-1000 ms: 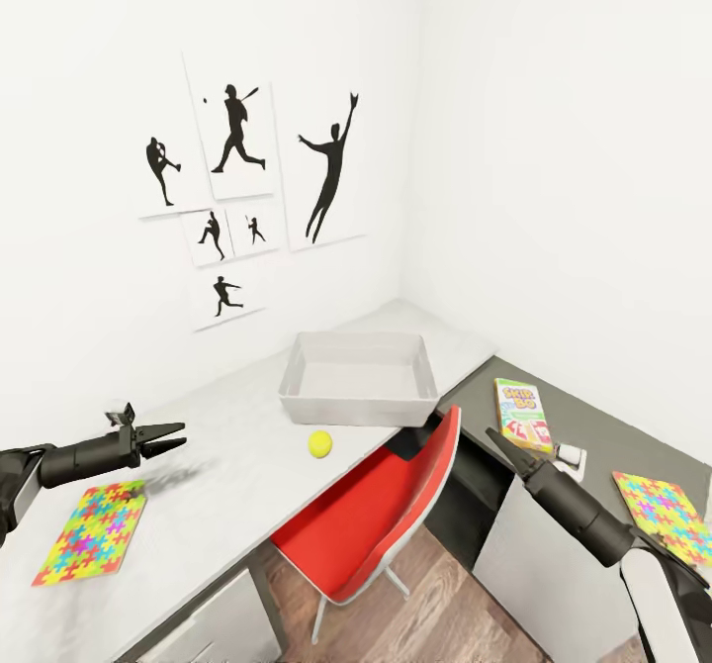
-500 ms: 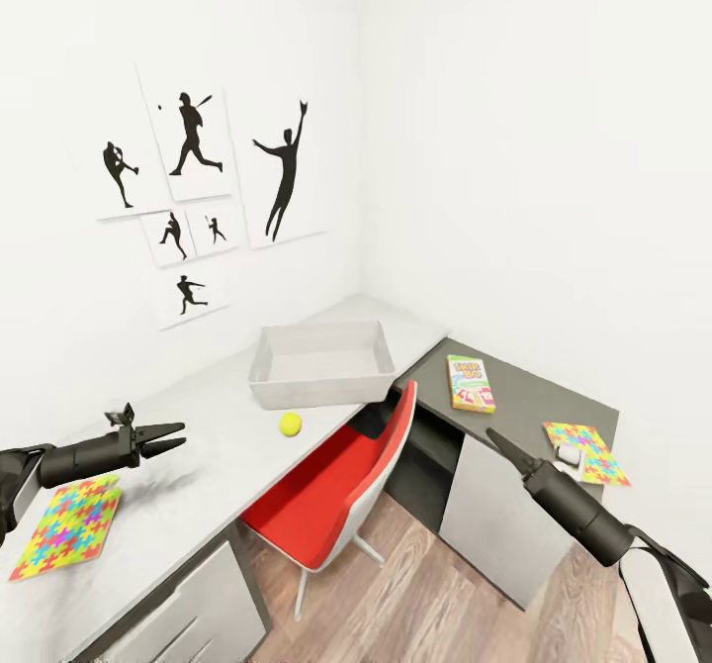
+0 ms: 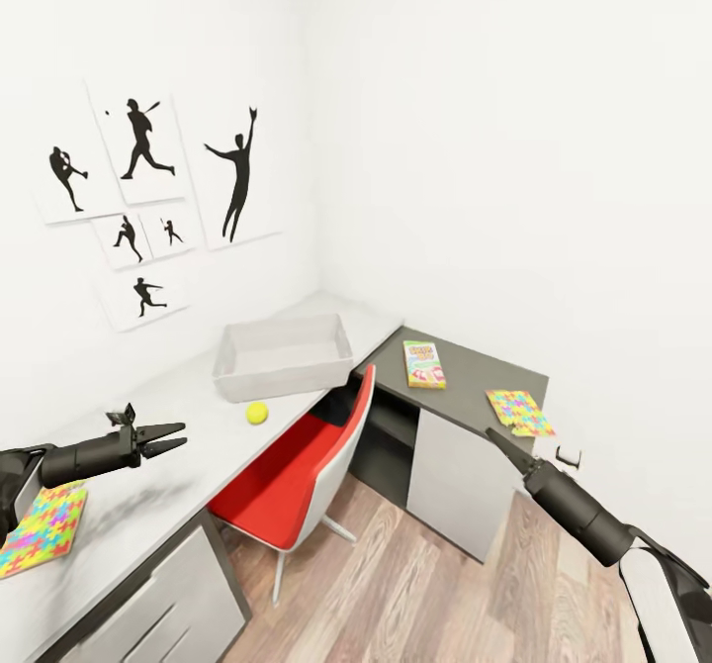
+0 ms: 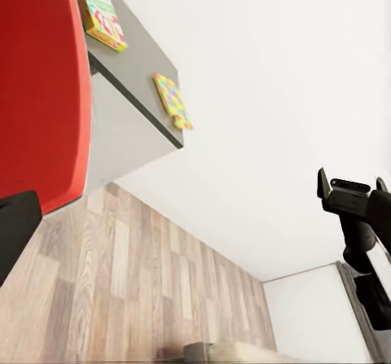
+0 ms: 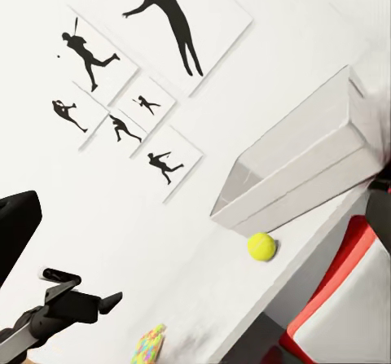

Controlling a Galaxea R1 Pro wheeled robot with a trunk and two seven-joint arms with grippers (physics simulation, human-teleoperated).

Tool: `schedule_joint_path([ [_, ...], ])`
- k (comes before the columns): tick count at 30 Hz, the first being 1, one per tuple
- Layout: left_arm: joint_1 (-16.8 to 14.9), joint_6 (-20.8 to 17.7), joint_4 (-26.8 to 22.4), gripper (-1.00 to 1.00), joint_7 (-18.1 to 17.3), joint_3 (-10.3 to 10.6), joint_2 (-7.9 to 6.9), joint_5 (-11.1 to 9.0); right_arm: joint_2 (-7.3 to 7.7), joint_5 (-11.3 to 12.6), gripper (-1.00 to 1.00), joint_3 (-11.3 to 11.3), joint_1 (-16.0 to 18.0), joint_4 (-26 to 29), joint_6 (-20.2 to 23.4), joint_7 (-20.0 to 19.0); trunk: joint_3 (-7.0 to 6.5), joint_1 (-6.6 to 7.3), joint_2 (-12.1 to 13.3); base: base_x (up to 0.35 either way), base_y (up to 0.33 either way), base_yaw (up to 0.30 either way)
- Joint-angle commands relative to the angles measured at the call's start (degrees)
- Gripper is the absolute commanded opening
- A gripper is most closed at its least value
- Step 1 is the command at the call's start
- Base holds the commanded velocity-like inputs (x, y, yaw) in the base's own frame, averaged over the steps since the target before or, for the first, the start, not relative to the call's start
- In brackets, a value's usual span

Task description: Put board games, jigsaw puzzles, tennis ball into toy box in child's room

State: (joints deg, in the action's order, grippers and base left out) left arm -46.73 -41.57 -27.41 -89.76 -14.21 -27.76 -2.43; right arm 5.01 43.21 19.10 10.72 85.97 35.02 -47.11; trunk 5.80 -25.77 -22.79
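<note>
1. One jigsaw puzzle (image 3: 40,530) lies at the 8 o'clock edge of the head view, cut off by the frame and partly behind the left arm; its full outline cannot be made out
2. The toy box (image 3: 285,354) sits on the light grey stretch of the counter (image 3: 178,445); its inside floor is in view from above, and it is empty
3. The tennis ball (image 3: 257,412) rests on the counter just in front of the box, apart from it, near the red chair (image 3: 297,470)
4. On the dark corner section lie a board game (image 3: 423,363) and, towards 3 o'clock from it, a second jigsaw puzzle (image 3: 519,412); the print on both is too small to read
5. The left gripper (image 3: 176,435) is held level above the counter, pointing towards 3 o'clock, jaws wide open and empty
6. The right gripper (image 3: 494,437) reaches up towards 11 o'clock over the wooden floor (image 3: 415,584), short of the counter; its jaws are open, holding nothing
7. Baseball silhouette prints (image 3: 148,188) hang on the wall
</note>
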Motion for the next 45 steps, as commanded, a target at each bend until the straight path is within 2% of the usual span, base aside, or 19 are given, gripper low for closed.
schedule_joint_path([
  [1, -0.03, -0.58, -0.02, 1.00, -0.24, -0.02, -0.02, 0.05, 0.00, 0.30, 1.00, 0.03, 0.06, -0.01, 0.40, -0.02, 0.09, -0.01, -0.13, -0.206, 0.000, -0.257],
  [21, -0.03, -0.53, -0.02, 1.00, -0.24, -0.02, 0.12, 0.05, 0.00, 0.36, 1.00, 0.08, 0.08, -0.07, 0.40, 0.00, -0.72, -0.01, -0.13, -0.200, 0.000, -0.257],
  [45, -0.03, -0.53, -0.02, 1.00, -0.24, -0.02, 0.16, 0.05, 0.00, 0.23, 1.00, 0.13, 0.08, -0.10, 0.40, 0.00, -1.69, -0.01, -0.13, -0.013, 0.053, -0.257],
])
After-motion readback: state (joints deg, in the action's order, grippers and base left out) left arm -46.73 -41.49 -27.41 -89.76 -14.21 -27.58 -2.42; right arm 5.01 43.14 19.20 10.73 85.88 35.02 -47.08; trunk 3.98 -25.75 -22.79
